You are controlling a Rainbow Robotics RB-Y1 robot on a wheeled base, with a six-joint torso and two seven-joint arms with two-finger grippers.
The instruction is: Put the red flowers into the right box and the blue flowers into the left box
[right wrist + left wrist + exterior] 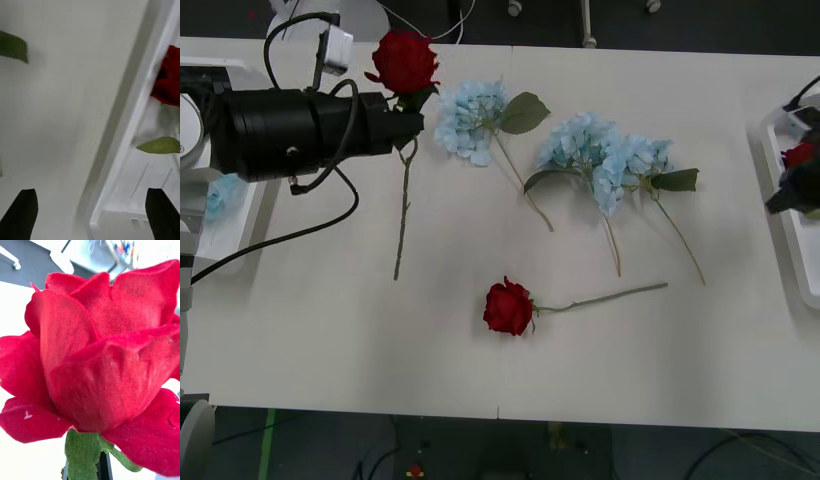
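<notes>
Held rose (404, 60): far left of the table, bloom up, stem hanging toward the near edge. Left gripper (408, 128) clamps its stem just under the bloom.

Right box (786, 215): far right edge, well apart from the held rose across the table's width; one rose (798, 155) already inside.

Right gripper (92, 213): fingers apart, empty, over the right box's inner rim, nearer that box.

Left box (225, 240): beneath the left arm, holds a blue flower (218, 193).
</notes>
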